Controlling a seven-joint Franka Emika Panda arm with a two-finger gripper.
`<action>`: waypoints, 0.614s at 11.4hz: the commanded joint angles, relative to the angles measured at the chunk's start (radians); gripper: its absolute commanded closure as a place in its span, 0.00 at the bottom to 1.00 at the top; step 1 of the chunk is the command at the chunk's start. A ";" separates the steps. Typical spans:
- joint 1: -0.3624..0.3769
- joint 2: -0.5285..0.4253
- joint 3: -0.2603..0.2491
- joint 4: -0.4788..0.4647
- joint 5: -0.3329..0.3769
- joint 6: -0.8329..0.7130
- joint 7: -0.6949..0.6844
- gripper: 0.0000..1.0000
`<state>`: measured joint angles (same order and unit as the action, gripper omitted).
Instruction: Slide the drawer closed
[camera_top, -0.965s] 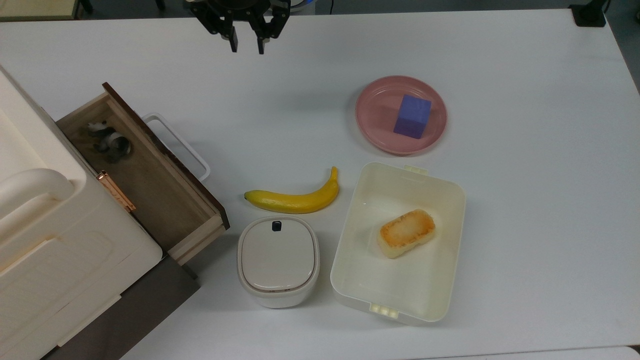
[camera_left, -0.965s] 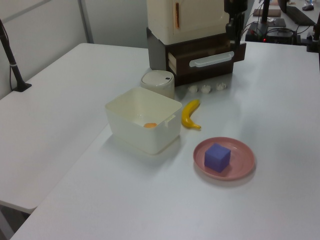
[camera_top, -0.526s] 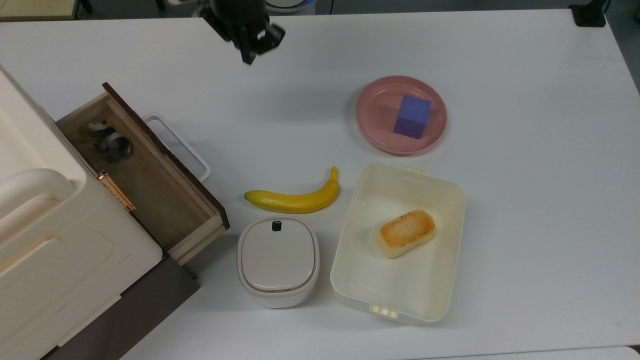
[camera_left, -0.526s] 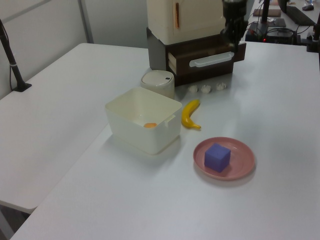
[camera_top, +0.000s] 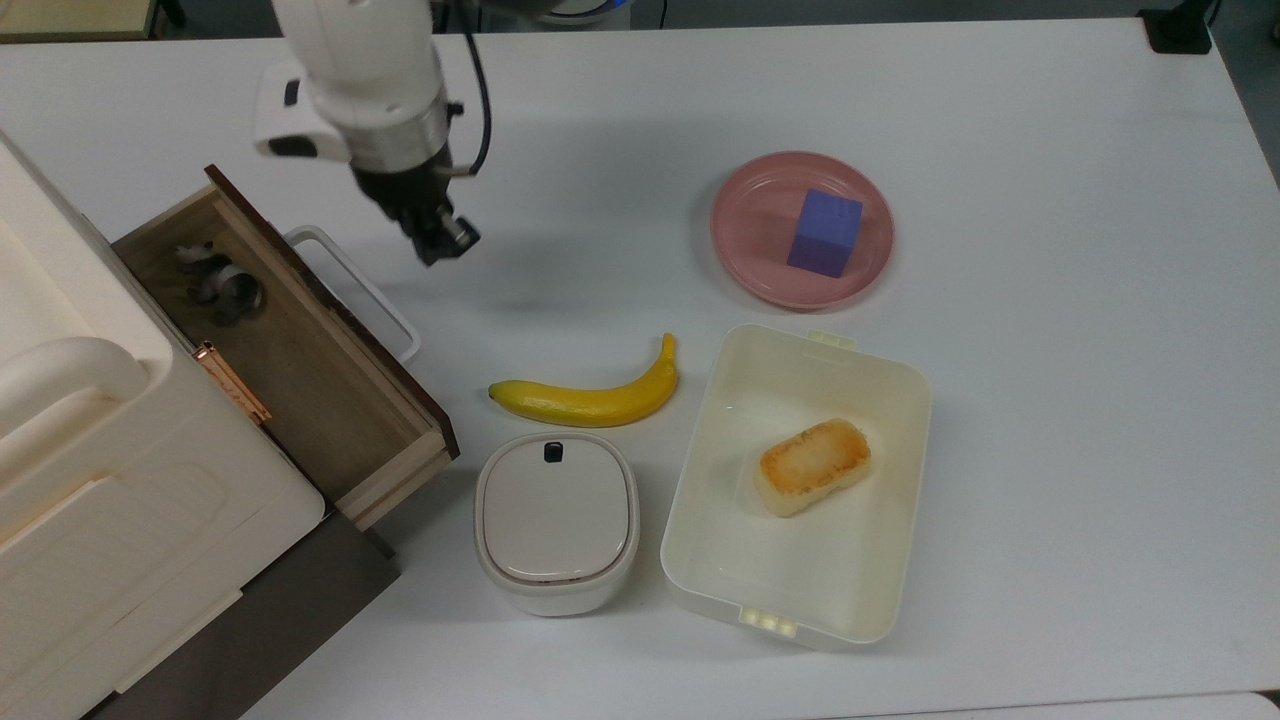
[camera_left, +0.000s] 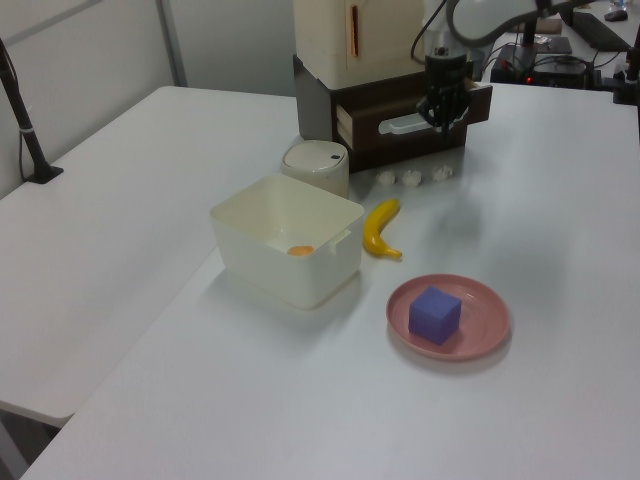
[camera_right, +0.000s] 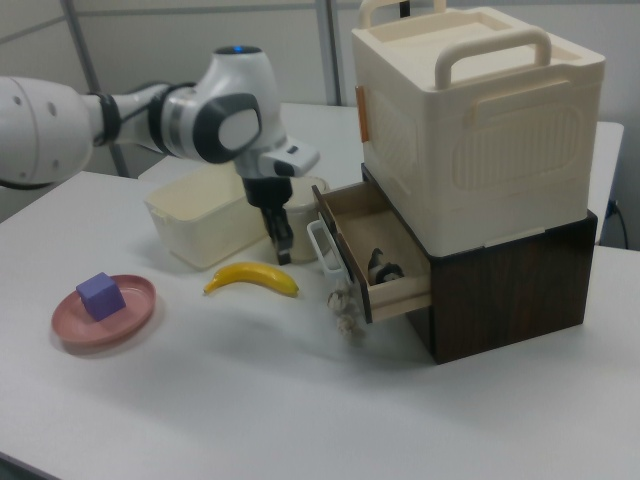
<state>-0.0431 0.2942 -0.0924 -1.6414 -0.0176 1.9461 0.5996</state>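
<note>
Your white arm (camera_top: 350, 70) reaches in from the top view's upper left, wrist bent down. The dark claw (camera_top: 440, 240) points downward, hanging low and holding nothing. In the right view the claw (camera_right: 281, 240) hangs vertical below the wrist.

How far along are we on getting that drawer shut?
Early. Nothing is closed: the drawer is pulled well out of the dark cabinet, its small contents in sight. In hand: the gripper, fingers together and holding nothing, hangs just off the white loop handle in the top view, apparently not touching it. Left: meet the dark front panel and push it in flush.
</note>
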 joint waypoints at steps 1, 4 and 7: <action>-0.004 0.072 -0.016 0.041 -0.021 0.117 0.075 1.00; -0.006 0.097 -0.064 0.044 -0.024 0.269 0.086 1.00; -0.006 0.141 -0.124 0.083 -0.024 0.387 0.086 1.00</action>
<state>-0.0538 0.3917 -0.1678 -1.6042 -0.0240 2.2532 0.6632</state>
